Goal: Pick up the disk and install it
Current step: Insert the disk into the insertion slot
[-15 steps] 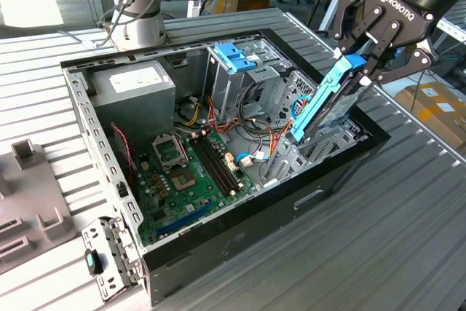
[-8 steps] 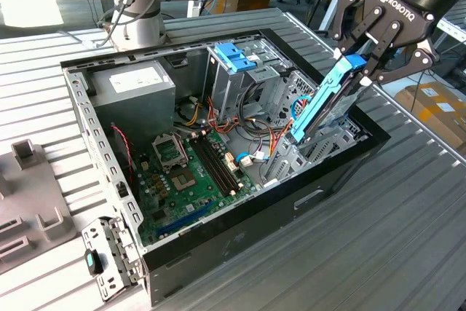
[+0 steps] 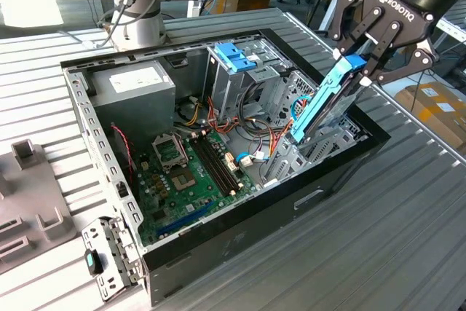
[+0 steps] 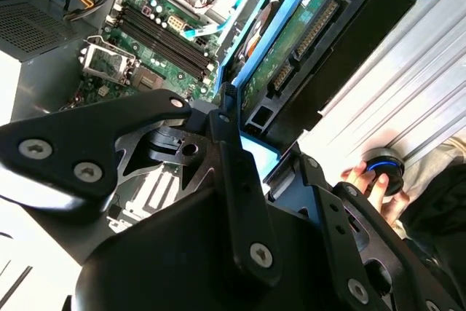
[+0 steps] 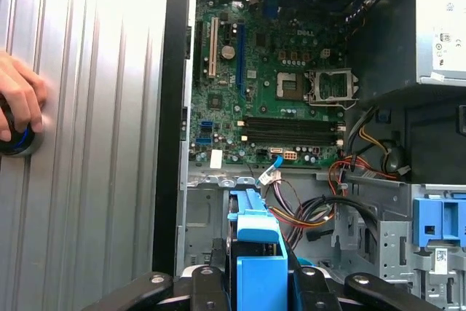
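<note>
The disk (image 3: 325,101) is a flat drive with blue plastic rails, standing steeply tilted at the exterior view's right side of the open computer case (image 3: 218,232). Its lower end reaches down among the metal bays there. My gripper (image 3: 358,69) is shut on its upper end. In the second wrist view the disk's green circuit-board underside (image 4: 293,40) runs away from my black fingers (image 4: 224,127). In the first wrist view the disk's blue rail (image 5: 258,249) sits between the finger links.
Inside the case lie the motherboard (image 3: 189,172), a grey power-supply box (image 3: 135,84), and a metal drive cage with a blue handle (image 3: 234,56). Coloured cables (image 3: 255,132) run near the disk. A person's hand (image 5: 18,96) rests on a round knob (image 4: 384,168) on the ribbed table.
</note>
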`<action>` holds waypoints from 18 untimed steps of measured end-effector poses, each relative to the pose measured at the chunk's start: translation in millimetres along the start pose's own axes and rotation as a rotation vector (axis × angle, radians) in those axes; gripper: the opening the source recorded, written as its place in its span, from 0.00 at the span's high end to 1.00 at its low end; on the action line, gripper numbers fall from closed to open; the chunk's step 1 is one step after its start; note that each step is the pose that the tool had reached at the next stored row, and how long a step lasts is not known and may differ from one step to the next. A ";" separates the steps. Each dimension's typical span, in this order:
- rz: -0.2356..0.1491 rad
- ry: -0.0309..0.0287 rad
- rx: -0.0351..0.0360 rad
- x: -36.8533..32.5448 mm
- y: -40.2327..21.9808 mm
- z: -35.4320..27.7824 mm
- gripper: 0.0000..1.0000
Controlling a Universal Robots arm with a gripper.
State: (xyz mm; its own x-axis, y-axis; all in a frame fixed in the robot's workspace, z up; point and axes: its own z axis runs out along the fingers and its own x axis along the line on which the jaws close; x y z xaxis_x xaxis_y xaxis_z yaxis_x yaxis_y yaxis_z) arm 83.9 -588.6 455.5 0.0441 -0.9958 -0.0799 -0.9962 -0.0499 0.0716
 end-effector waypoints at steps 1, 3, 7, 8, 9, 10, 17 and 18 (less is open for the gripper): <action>0.000 -0.0003 0.0001 -1.1 -0.1 0.4 0.63; 0.003 -0.0004 0.0002 -3.3 -0.2 0.8 0.63; 0.023 -0.0021 0.0019 -6.3 -0.5 2.0 0.63; 0.031 -0.0024 0.0025 -6.3 -0.5 2.2 0.63; 0.043 -0.0033 0.0034 -6.4 -0.7 2.6 0.63; 0.046 -0.0036 0.0037 -6.4 -0.7 2.9 0.63; 0.046 -0.0035 0.0038 -3.9 -0.8 4.7 0.63; 0.046 -0.0036 0.0038 -3.8 -0.8 5.1 0.63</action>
State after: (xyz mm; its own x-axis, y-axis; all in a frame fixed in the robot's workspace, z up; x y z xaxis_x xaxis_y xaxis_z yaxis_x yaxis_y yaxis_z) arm 84.2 -584.4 450.7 -0.0024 -0.9968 -0.0802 -0.9974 -0.0033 0.0716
